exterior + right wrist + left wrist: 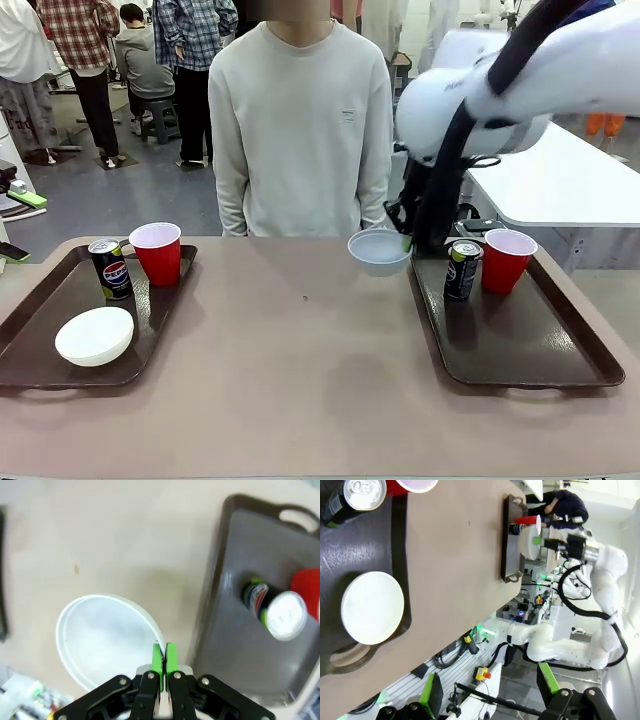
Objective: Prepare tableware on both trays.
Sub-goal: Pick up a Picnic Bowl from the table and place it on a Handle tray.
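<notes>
The right gripper point(163, 656) has its jaws closed on the rim of the grey-blue bowl point(379, 251), with the green pads point(158, 659) pressed together over the rim edge. In the front view the bowl is held just beside the far-left corner of the right tray point(520, 345), over the desk point(300, 370), and I cannot tell if it touches the desk. On the right tray stand a drink can point(462, 269) and a red cup point(507, 260), close to each other at the far end of the tray.

The left tray point(40, 340) carries a white bowl point(94, 335) in its near part, and a second can point(110, 267) and a second red cup point(156, 253) at its far end. The can stands just beside the cup.

The left gripper point(487, 695) is seen in its wrist view, high above the left tray, and its jaws are wide open with nothing between them. The green pads point(431, 692) are well apart.

A person in a light sweater point(300, 130) stands at the far side of the desk, between the two trays
</notes>
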